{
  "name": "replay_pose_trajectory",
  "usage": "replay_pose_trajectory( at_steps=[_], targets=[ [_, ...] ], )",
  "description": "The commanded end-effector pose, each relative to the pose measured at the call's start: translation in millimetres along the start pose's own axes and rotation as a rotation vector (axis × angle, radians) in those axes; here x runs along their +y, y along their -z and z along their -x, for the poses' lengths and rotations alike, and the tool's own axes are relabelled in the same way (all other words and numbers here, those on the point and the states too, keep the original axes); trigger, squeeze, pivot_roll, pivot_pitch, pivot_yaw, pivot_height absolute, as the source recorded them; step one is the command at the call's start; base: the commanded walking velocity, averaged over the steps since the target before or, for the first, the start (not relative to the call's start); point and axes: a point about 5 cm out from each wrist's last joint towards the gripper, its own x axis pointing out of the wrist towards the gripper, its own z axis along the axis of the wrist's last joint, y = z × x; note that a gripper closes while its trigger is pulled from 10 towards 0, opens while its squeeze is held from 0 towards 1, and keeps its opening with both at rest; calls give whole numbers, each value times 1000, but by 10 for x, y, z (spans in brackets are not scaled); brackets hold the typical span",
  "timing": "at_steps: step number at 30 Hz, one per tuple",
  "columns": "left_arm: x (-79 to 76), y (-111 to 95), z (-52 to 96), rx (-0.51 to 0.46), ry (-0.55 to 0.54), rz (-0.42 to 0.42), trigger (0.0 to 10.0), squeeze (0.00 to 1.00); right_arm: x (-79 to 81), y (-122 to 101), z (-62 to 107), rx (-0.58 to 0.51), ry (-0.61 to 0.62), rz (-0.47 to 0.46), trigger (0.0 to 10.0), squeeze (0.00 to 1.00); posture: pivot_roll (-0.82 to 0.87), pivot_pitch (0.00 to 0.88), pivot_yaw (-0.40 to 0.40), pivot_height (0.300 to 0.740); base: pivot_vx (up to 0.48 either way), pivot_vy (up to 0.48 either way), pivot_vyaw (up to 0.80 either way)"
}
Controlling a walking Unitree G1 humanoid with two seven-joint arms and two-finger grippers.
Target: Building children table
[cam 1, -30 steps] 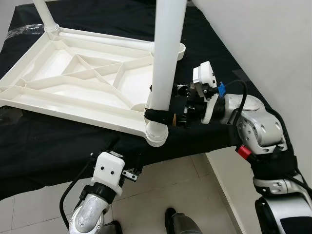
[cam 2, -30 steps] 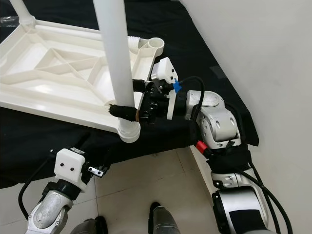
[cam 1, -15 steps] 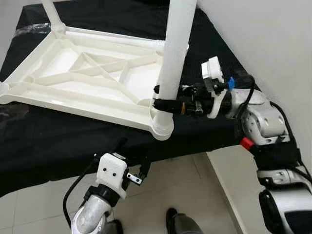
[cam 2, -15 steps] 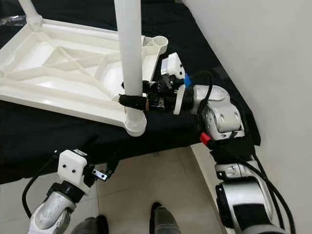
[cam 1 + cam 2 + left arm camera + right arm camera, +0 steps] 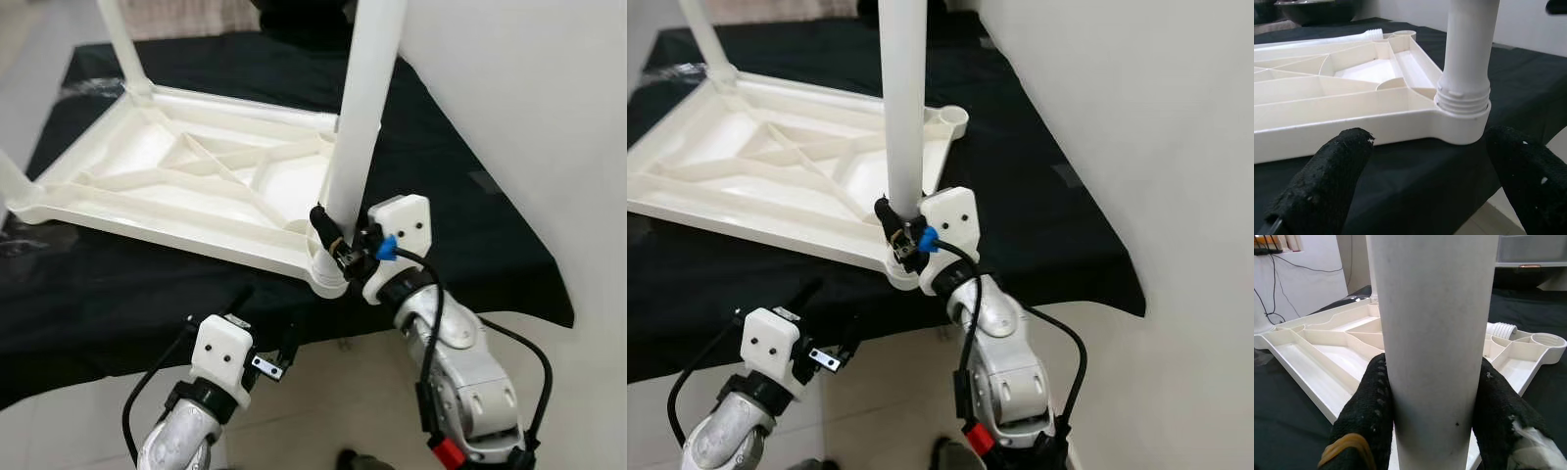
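Fingers of our right gripper (image 5: 336, 247) squeeze the white leg (image 5: 359, 117) just above its corner socket (image 5: 325, 276) on the upside-down tabletop (image 5: 147, 181). The leg stands straight up. Our left gripper (image 5: 263, 345) waits open, lower down, farther away.

Right gripper (image 5: 331, 243): frame centre, fingers clamped on something, forearm rising from lower right.
Left gripper (image 5: 263, 326): lower left, fingers spread wide, holding nothing.
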Motion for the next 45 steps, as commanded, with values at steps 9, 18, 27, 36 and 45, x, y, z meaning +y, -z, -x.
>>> replay_pose_trajectory(
  at_steps=[9, 18, 27, 36, 45],
  targets=[
    [25, 56, 14, 17, -7, -1, 10000, 0, 17, 207, -133, 108, -155, -114, 10000, 1000, -7, 235, -28, 740, 0, 0, 0],
    [29, 53, -3, 14, -7, -4, 10000, 0, -121, -207, -128, -65, -660, -18, 10000, 1000, 2, 226, -22, 740, 0, 0, 0],
    [7, 42, -29, 8, -3, 2, 10000, 0, -432, -485, -273, -80, -824, 93, 10000, 0, 13, 234, -28, 740, 0, 0, 0],
    [-4, 32, -30, 3, -6, 1, 10000, 0, -533, -539, -292, -93, -919, 97, 0, 0, 15, 246, -34, 740, 0, 0, 0],
    [6, 35, -25, 5, -5, 2, 10000, 0, -601, -459, -211, -57, -928, 100, 0, 0, 12, 249, -27, 740, 0, 0, 0]
  ],
)
